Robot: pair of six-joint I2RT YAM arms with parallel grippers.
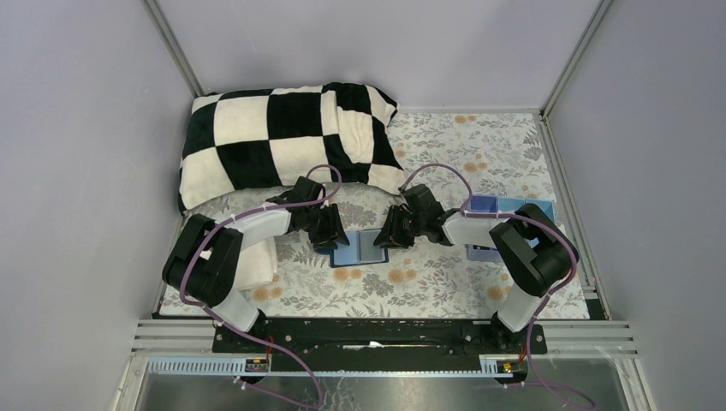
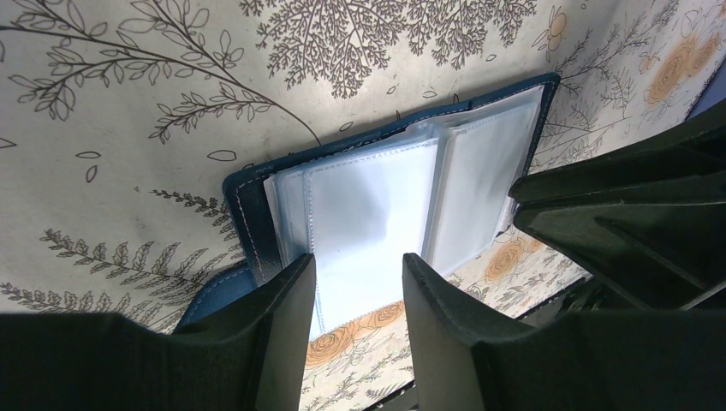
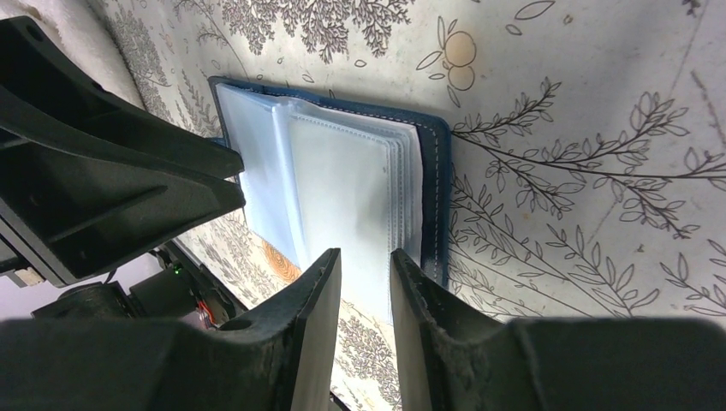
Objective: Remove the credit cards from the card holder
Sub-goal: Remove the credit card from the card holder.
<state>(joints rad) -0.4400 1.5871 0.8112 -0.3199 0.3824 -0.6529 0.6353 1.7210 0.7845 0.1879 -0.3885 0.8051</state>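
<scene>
The card holder (image 1: 360,248) lies open on the floral cloth between my two grippers, dark navy outside with pale clear sleeves inside. In the left wrist view the card holder (image 2: 385,205) shows its sleeves fanned, and my left gripper (image 2: 358,276) is open just above its near edge. In the right wrist view the card holder (image 3: 342,180) lies just beyond my right gripper (image 3: 365,261), which is open with a narrow gap and holds nothing. In the top view the left gripper (image 1: 330,235) and right gripper (image 1: 390,233) face each other across the holder. I cannot make out any card in the sleeves.
A black-and-white checkered blanket (image 1: 282,137) lies at the back left. A light-blue compartment tray (image 1: 490,207) sits behind my right arm. A folded white towel (image 1: 259,259) lies under my left arm. Grey walls enclose the table.
</scene>
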